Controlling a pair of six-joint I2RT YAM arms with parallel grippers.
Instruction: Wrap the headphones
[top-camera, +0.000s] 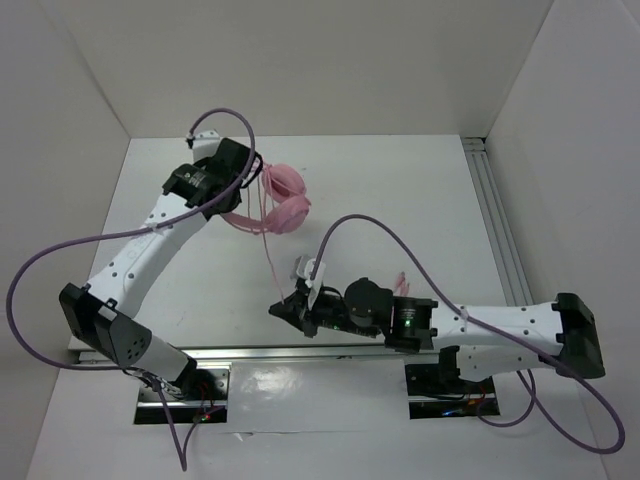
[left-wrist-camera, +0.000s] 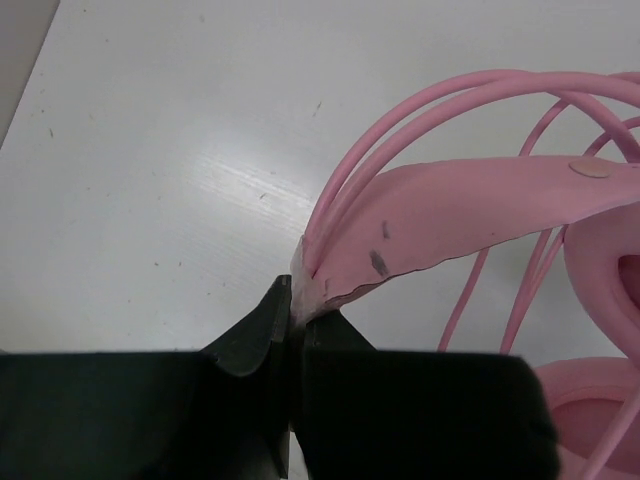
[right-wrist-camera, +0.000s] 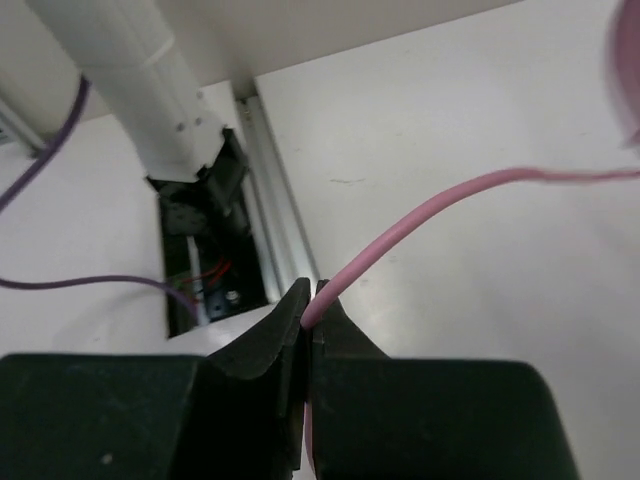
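Observation:
The pink headphones (top-camera: 285, 200) hang from my left gripper over the back middle of the table, earcups side by side. My left gripper (top-camera: 248, 172) is shut on their headband (left-wrist-camera: 450, 215), pinching its flat pink band and thin wires at the tips. Loops of pink cord (left-wrist-camera: 530, 290) hang beside the earcup (left-wrist-camera: 600, 260). The thin cord (top-camera: 270, 255) runs from the headphones toward the near side. My right gripper (top-camera: 283, 308) is shut on that cord (right-wrist-camera: 420, 215), which leaves the fingertips and stretches up to the right.
A purple robot cable (top-camera: 395, 235) arcs over the right arm, another (top-camera: 60, 250) loops off the left arm. An aluminium rail (right-wrist-camera: 275, 190) and the left arm's base (right-wrist-camera: 195, 215) lie just past my right gripper. White walls close in the table (top-camera: 400, 200).

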